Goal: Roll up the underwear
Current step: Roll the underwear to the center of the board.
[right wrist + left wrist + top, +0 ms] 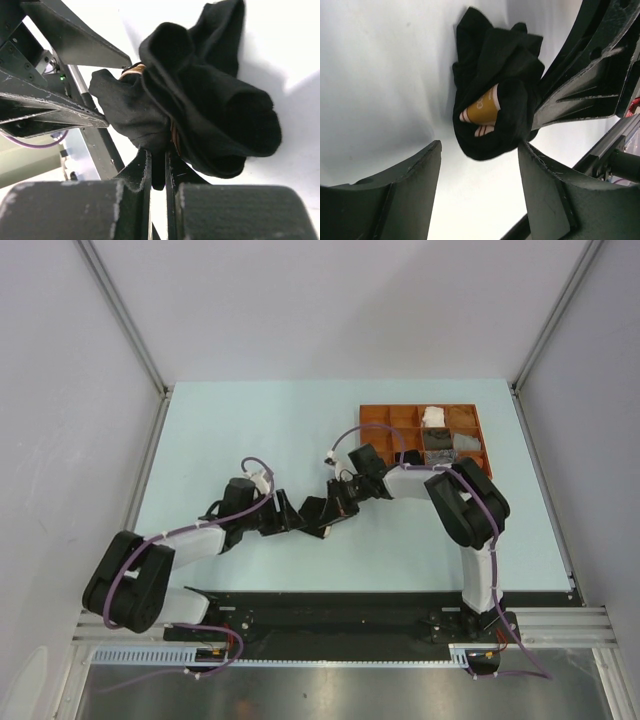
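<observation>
A black cloth brief (495, 70) with a beige waistband (482, 111) is bunched up mid-frame in the top view, over the pale bench (250, 430). The right gripper (159, 154) pinches it, jaws nearly closed on the cloth. The left gripper (480, 150) is just beside it, jaws wide. The waistband's pale lettering is unreadable.

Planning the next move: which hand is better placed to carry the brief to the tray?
Probably the right hand: it grips the brief; the tray is on its side. The left hand is open.

Soft matt black cloth brief (210, 100); scuffed matt plastic right hand (157, 162)
</observation>
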Motion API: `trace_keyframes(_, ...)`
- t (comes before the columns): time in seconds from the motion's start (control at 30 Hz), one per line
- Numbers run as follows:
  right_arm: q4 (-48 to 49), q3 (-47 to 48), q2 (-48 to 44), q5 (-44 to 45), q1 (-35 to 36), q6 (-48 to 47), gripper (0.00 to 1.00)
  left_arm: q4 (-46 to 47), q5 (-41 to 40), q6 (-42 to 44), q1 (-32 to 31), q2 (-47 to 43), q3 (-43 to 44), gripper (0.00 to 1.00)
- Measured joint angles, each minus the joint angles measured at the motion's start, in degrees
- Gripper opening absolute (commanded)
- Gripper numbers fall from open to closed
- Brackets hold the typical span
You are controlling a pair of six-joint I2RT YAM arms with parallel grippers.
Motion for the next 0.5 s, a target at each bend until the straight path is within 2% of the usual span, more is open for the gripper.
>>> trace_keyframes(0.13,0.4,0.0,0.7,-0.7,-0.8,1.0,0.0,4.4,0.1,0.0,-0.4,3.1,0.0,0.64)
trace_keyframes(0.23,0.8,0.0,1.2,-0.9,-1.1,1.2,0.0,8.2,0.7,-0.2,-0.6,5.9,0.0,0.38)
trace_keyframes(0.27,1.0,0.0,1.2,-0.9,-1.3,1.3,0.04,9.7,1.2,-0.5,-0.6,7.1,0.1,0.18)
trace_keyframes(0.33,1.0,0.0,1.3,-0.9,-1.4,1.4,0.2,12.4,1.9,-1.1,-0.7,9.1,0.1,0.02)
trace_keyframes(0.37,1.0,0.0,1.3,-0.8,-1.4,1.3,0.38,13.0,2.3,-1.5,-0.7,9.7,0.2,0.0)
trace_keyframes(0.4,0.7,0.1,1.3,-0.5,-1.4,1.3,0.43,13.4,2.7,-1.6,-0.7,10.1,0.4,0.0)
trace_keyframes(0.47,-0.5,0.3,0.8,0.5,-1.4,0.6,0.62,12.6,2.8,-1.7,-0.8,10.5,1.3,0.0)
trace_keyframes(0.5,-1.4,0.4,0.3,1.0,-1.4,0.5,0.65,12.0,2.8,-1.7,-0.8,10.6,1.7,0.0)
